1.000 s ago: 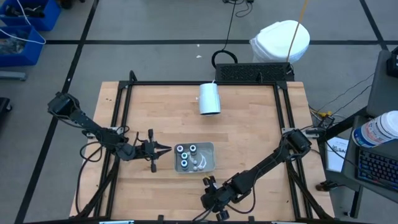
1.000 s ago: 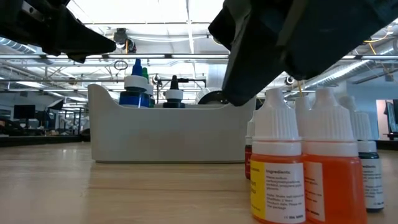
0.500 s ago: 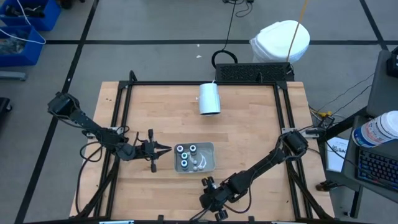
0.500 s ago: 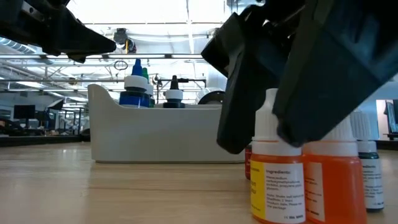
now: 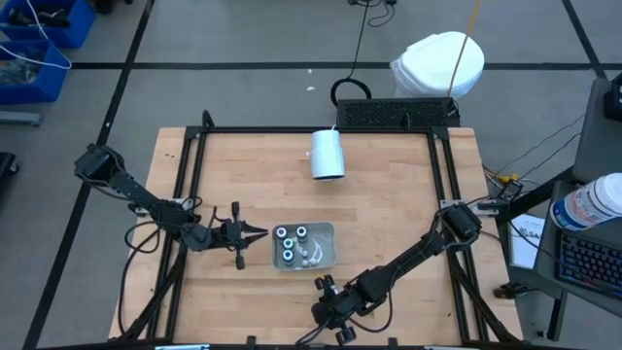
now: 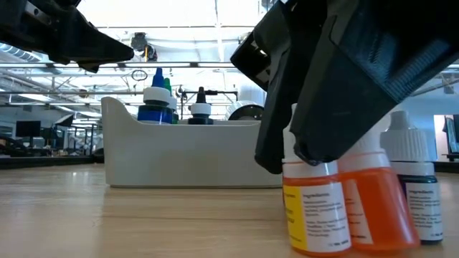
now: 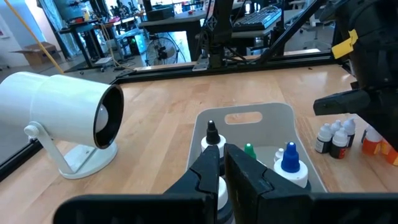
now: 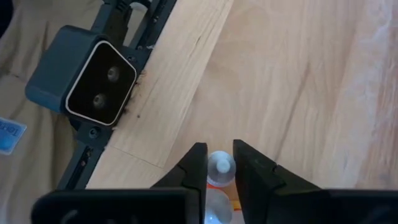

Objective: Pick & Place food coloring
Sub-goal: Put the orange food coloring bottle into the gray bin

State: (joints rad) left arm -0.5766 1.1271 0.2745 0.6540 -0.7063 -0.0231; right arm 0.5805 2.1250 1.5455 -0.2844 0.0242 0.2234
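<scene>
An orange food coloring bottle [image 6: 313, 210] stands on the wood near the table's front edge, with my right gripper [image 6: 305, 158] shut over its white cap. A second orange bottle [image 6: 376, 204] leans beside it, and a dark one [image 6: 422, 201] leans next to that. More bottles [image 5: 290, 245] stand in the grey tray [image 5: 330, 231]. My left gripper [image 5: 257, 231] waits shut just left of the tray, holding nothing. My right gripper pinches the orange bottle's white cap [image 8: 220, 167] between its two fingers [image 8: 198, 163]. They come from above, slanting down toward the table's near edge. The bottle tilts a little, with its base on the table.
A white cylinder lamp stands toward the far edge. A dark camera block [image 8: 93, 78] sits on the frame at the table's front edge, close to the held bottle. Bare wood lies to the right of the tray.
My right gripper has sunk onto the orange bottle's cap and shut on it. The second orange bottle, upright before, now leans.
</scene>
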